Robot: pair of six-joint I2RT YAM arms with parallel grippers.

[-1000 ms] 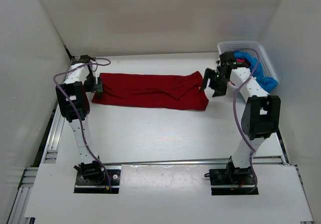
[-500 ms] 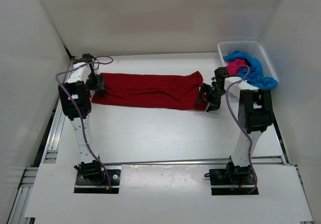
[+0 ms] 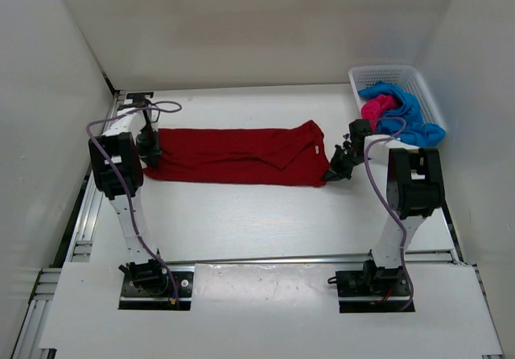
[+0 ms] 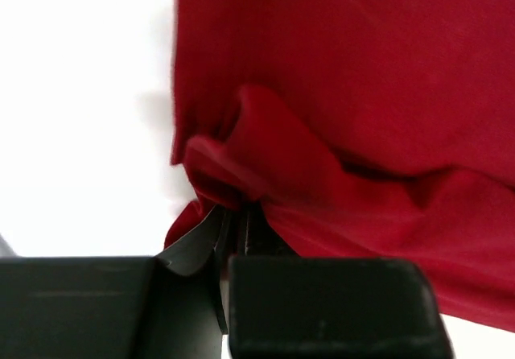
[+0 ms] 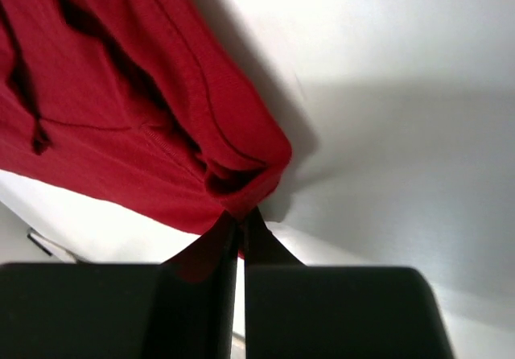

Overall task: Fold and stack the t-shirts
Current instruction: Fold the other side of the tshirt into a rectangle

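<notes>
The dark red t-shirt (image 3: 233,156) lies spread as a long band from left to right across the middle of the tabletop (image 3: 257,222). The blue t-shirt (image 3: 412,116) and the magenta-pink t-shirt (image 3: 376,111) sit heaped in the white basket (image 3: 420,76) at the far right.

The left end effector (image 3: 148,161) is pinched on the shirt's left edge; its wrist view shows a small ridge of cloth gathered between closed jaws (image 4: 233,224). The right end effector (image 3: 335,174) is clamped narrow on the near right corner, with the hem caught at the fingertips (image 5: 240,229).

The step in hand looks like a low two-handed drag to reposition the shirt. To do it well:

- Draw both ends together and at the same pace, so the cloth stays straight and does not skew.
- Hold a light tension along the length. Too much could pull the thin right-hand pinch free, since only a little hem sits in it.
- Draw the whole shirt toward the front in one smooth move and keep it flat on the table before letting go.
- Stay low, so the free part drags flat and does not bunch.

It is hard to tell from the wrist views whether each pinch holds both layers of the shirt or only the top one. If only one is caught, the layers will probably shift as the shirt slides.
</notes>
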